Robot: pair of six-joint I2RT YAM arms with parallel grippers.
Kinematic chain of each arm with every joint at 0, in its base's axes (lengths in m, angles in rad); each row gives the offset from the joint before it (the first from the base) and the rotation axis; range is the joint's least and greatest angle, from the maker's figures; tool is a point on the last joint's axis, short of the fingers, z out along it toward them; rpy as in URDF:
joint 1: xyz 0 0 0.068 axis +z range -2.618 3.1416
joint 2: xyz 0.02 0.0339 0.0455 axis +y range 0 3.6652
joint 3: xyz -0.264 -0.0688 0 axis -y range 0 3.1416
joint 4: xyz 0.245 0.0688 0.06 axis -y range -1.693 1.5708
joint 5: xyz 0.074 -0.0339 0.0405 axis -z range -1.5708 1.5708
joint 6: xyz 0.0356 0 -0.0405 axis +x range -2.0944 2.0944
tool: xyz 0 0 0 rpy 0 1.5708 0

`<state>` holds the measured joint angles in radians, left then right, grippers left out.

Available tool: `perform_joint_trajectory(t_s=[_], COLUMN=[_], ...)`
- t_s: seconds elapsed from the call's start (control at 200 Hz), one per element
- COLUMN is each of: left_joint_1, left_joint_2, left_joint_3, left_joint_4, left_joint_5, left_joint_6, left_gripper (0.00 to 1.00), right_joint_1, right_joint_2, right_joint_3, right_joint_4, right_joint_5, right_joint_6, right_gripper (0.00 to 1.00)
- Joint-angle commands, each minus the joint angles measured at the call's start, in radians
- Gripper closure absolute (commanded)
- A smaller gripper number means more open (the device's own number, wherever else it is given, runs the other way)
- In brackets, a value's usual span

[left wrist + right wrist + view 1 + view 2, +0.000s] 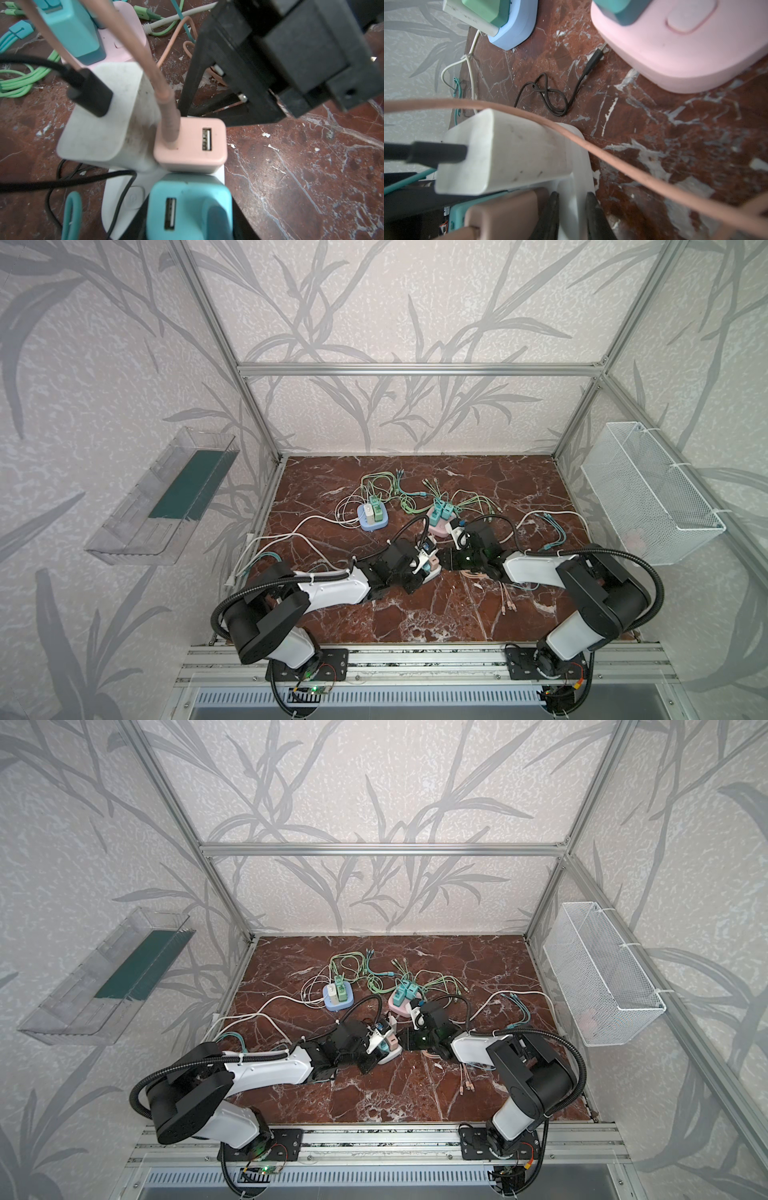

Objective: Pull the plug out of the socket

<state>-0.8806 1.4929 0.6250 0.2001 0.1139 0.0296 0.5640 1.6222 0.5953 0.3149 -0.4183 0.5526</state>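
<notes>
A white socket [122, 197] sits just below the table's middle, between my two grippers in both top views. It carries a white plug [108, 120] with a black cable, a pink plug [191, 145] with a pink cable, and a teal plug [187, 207]. My left gripper [189, 226] [426, 568] is shut on the teal plug, a black finger on each side. Its prongs are hidden. My right gripper [572, 216] [446, 563] is shut on the socket's rim [573, 203], right next to the pink plug [500, 214].
Behind stand a pink socket [441, 529] with teal plugs and a blue socket [372, 520] with green and white plugs, amid tangled green, white and teal cables. A black cable [550, 99] and pink cable ends [507, 601] lie loose. A wire basket [652, 493] hangs right, a clear bin [166, 497] left.
</notes>
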Motion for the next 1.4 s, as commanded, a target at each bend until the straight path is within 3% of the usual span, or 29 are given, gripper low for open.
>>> perform_joint_trajectory(t_s=[0.0,0.425,0.65,0.87,1.175,1.395], left_joint_1=[0.009,0.037,0.035,0.035,0.031,0.029], left_joint_2=[-0.059,-0.083,-0.084,-0.082,-0.186,-0.281], left_joint_3=[0.008,0.0,0.043,0.016,-0.069,-0.128], left_joint_4=[0.084,0.09,-0.007,-0.028,-0.049,-0.103], left_joint_5=[0.029,0.073,0.081,0.073,0.006,-0.088], left_joint_6=[-0.042,-0.083,0.0,-0.019,-0.102,-0.201], left_gripper=[0.81,0.82,0.83,0.83,0.81,0.81], right_joint_1=[0.005,0.007,0.008,0.007,0.007,0.007], right_joint_2=[0.054,0.055,0.057,0.03,-0.027,-0.075], right_joint_3=[-0.04,-0.054,-0.048,-0.052,-0.077,-0.081], right_joint_4=[-0.199,-0.186,-0.194,-0.184,-0.081,-0.039], right_joint_5=[0.08,0.095,0.101,0.108,0.117,0.13], right_joint_6=[-0.015,-0.02,-0.021,-0.007,0.014,0.016], right_gripper=[0.76,0.76,0.76,0.76,0.66,0.64])
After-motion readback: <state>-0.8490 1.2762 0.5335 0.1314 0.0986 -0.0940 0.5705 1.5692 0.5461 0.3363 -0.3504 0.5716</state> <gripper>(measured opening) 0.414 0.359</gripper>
